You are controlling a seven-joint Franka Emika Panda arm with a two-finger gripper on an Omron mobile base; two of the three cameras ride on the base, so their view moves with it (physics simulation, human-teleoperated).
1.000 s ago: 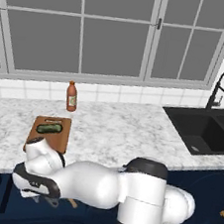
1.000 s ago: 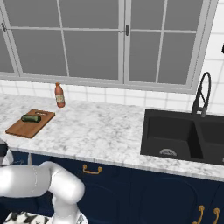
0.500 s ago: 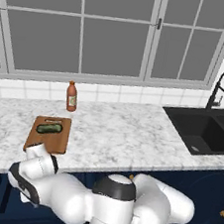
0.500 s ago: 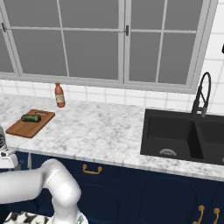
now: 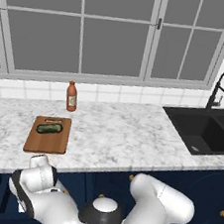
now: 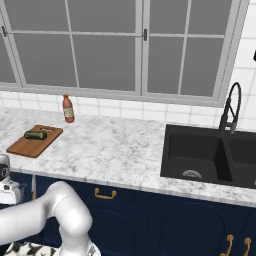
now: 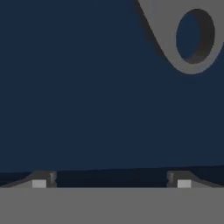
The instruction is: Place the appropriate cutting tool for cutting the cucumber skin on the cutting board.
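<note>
Brown wooden cutting board [image 5: 47, 135] flat on the grey-veined marble counter [image 5: 126, 136], near its front edge, with the short dark green cucumber [image 5: 49, 128] lying across the far half. Just behind the board, by the white tiled wall, an upright orange-red bottle [image 5: 72, 96] with a pale label. Off to the right, well apart from the board, a black double sink [image 6: 210, 157] under a curved black faucet [image 6: 230, 107]. Folded low in front of the navy cabinet fronts [image 6: 150, 215], below counter height, the white arm. In the hand view, gripper [image 7: 111, 180] facing a flat dark blue surface, the two finger tips [image 7: 41, 180] set wide apart with nothing between them. At the upper right of that view, a grey metal piece with a rounded looped end and an oval hole, seemingly part of the cutting tool [image 7: 175, 39], lying against the dark blue; too little visible to be sure.
</note>
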